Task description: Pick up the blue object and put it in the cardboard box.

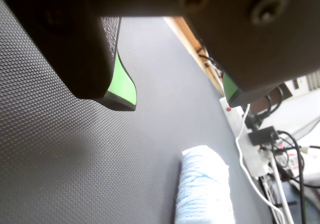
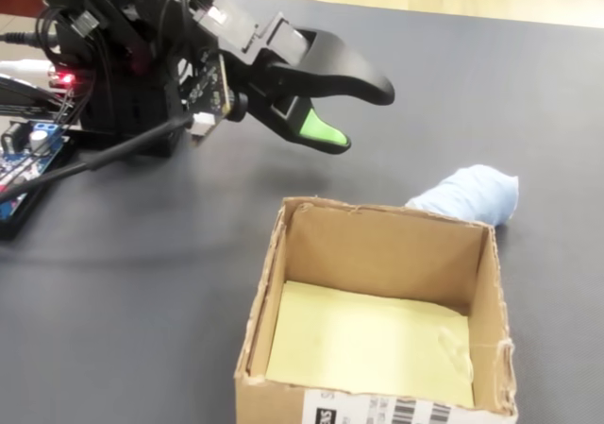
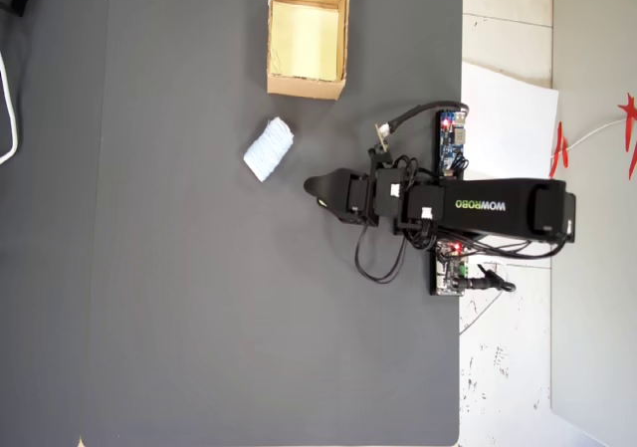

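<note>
Hobby bench (bare circuit boards)

A dark textured mat covers a pale tabletop under daylight.

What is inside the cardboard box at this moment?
The cardboard box holds only its pale yellow floor liner. The blue object lies outside on the mat, behind the far wall in the fixed view. The near wall hides the liner's front edge.

Gripper low over the mat, jaws seemingly apart, empty.
</note>
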`<control>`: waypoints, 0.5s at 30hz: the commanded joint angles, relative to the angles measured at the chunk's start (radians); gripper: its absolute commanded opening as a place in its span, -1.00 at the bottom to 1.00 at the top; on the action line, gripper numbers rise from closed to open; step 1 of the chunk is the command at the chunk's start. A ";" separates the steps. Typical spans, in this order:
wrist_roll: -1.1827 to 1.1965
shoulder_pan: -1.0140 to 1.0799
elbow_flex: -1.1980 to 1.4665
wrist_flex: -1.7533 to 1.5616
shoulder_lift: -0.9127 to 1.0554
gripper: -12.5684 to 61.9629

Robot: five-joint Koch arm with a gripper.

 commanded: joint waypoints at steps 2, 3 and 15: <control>0.006 -0.011 -0.103 -0.025 0.072 0.24; 0.006 -0.009 -0.178 0.075 0.066 0.24; -0.071 0.041 -0.663 0.537 -0.218 0.23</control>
